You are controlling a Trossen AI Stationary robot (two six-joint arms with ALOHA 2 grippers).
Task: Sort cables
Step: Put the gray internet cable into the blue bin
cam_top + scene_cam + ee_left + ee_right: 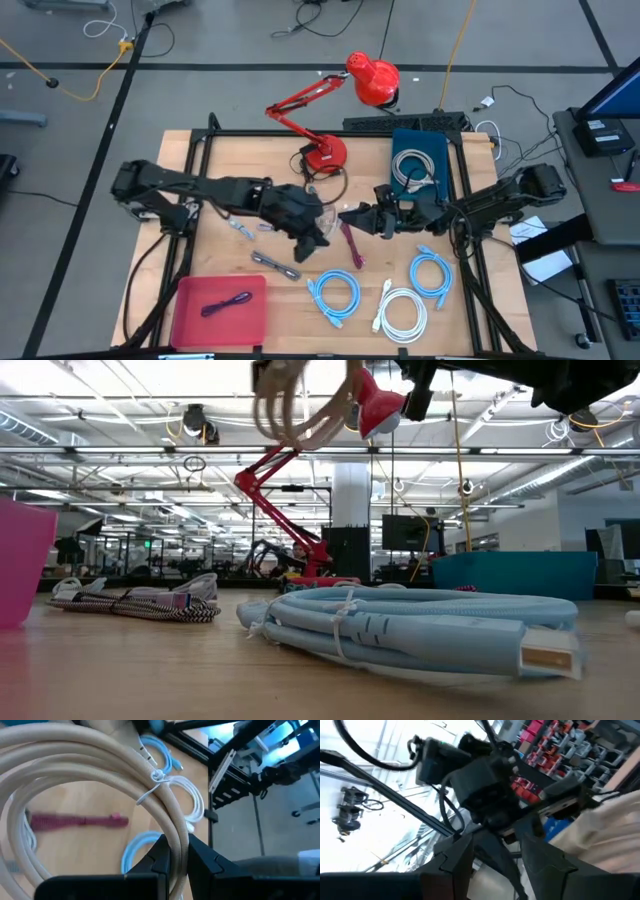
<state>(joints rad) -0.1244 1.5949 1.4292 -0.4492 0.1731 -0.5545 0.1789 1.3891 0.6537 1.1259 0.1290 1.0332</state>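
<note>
On the wooden worktop [230, 150], inside an open workshop hall, lie two light-blue cables [333, 296], one white cable [403, 312] and one maroon cable [352, 245]. Left gripper [175, 865] jaws are clenched on a beige cable [100, 762] held above centre. Right gripper [352, 214] jaws stand released just beside it.

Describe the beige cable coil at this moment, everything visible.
The beige cable is a thick, smooth-sheathed cord wound in several loops, bound by a thin white twist tie. The left gripper pinches the loops between its dark fingers, holding the coil lifted clear of the table, hanging over its middle near the maroon cable.
</note>
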